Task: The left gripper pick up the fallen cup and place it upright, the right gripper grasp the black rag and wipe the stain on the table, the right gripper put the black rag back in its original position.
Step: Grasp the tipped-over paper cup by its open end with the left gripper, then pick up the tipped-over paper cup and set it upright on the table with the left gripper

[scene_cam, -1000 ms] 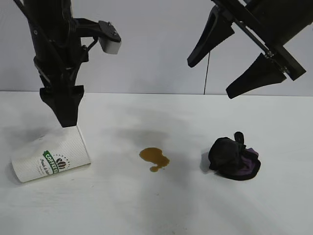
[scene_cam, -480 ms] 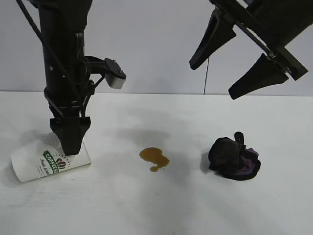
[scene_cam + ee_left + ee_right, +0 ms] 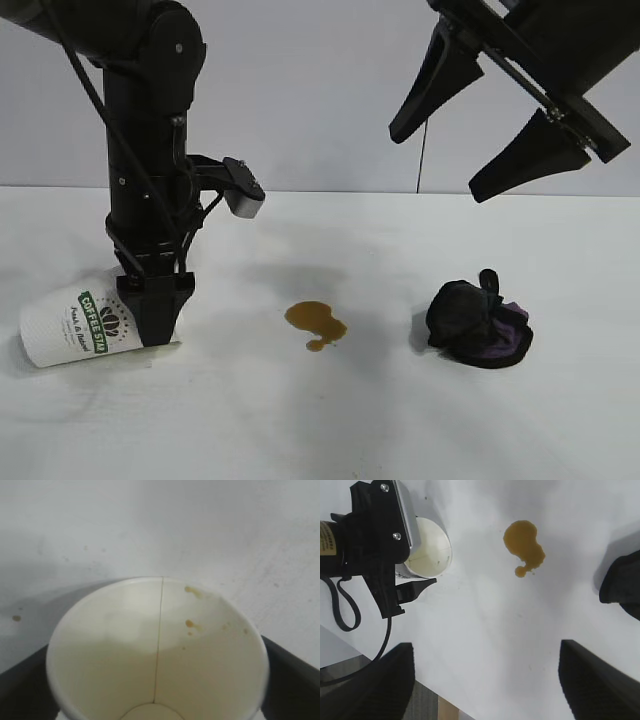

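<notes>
The white cup (image 3: 70,325) with its green banner lies on its side at the table's (image 3: 300,430) left, mouth toward the middle. My left gripper (image 3: 152,318) reaches straight down over its mouth end. In the left wrist view the cup (image 3: 125,650) fills the gap, with a black finger (image 3: 20,685) pressed against each side. The amber stain (image 3: 315,322) is at the centre and the black rag (image 3: 476,326) lies to its right. My right gripper (image 3: 435,165) hangs open high above the rag. The right wrist view shows the stain (image 3: 522,542) and a corner of the rag (image 3: 622,582).
A plain grey wall stands behind the table. The left arm's wrist camera (image 3: 243,198) sticks out toward the centre. The table's near edge (image 3: 445,700) shows in the right wrist view.
My left gripper came down from above the cup onto its mouth end and its fingers narrowed; the cup turned slightly. The right arm barely moved.
</notes>
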`<state>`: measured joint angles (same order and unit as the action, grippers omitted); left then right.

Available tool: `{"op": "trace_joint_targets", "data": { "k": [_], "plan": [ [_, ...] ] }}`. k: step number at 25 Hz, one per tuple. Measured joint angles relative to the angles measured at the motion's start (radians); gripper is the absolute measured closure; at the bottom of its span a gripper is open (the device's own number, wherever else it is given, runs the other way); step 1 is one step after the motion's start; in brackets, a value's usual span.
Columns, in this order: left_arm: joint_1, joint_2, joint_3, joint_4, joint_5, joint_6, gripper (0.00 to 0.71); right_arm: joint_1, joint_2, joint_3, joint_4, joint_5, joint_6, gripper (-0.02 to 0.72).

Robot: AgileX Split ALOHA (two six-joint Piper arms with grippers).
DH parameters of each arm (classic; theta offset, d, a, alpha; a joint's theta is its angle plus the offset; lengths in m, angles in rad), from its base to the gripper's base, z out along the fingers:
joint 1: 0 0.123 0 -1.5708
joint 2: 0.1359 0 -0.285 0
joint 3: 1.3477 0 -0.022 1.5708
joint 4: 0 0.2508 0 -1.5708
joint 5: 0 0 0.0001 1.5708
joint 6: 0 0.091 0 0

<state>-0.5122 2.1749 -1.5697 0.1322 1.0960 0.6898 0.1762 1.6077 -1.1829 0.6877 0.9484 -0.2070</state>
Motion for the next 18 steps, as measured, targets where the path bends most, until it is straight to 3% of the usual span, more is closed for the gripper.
{"op": "trace_joint_targets", "data": {
  "k": [8, 12, 14, 18],
  "plan": [
    [0.000, -0.032, -0.003, 0.002, -0.001, 0.000, 0.201, 0.000, 0.000, 0.000, 0.000, -0.004, 0.000, 0.159],
    [0.014, -0.134, -0.003, -0.049, -0.085, 0.000, 0.200, 0.000, 0.000, 0.000, 0.000, -0.005, 0.000, 0.159],
    [0.047, -0.191, -0.003, -0.150, -0.139, 0.000, 0.200, 0.000, 0.000, 0.000, 0.000, -0.005, 0.000, 0.159],
    [0.165, -0.279, -0.003, -0.402, -0.206, 0.024, 0.203, 0.000, 0.000, 0.000, 0.000, -0.005, 0.000, 0.159]
  ]
}}
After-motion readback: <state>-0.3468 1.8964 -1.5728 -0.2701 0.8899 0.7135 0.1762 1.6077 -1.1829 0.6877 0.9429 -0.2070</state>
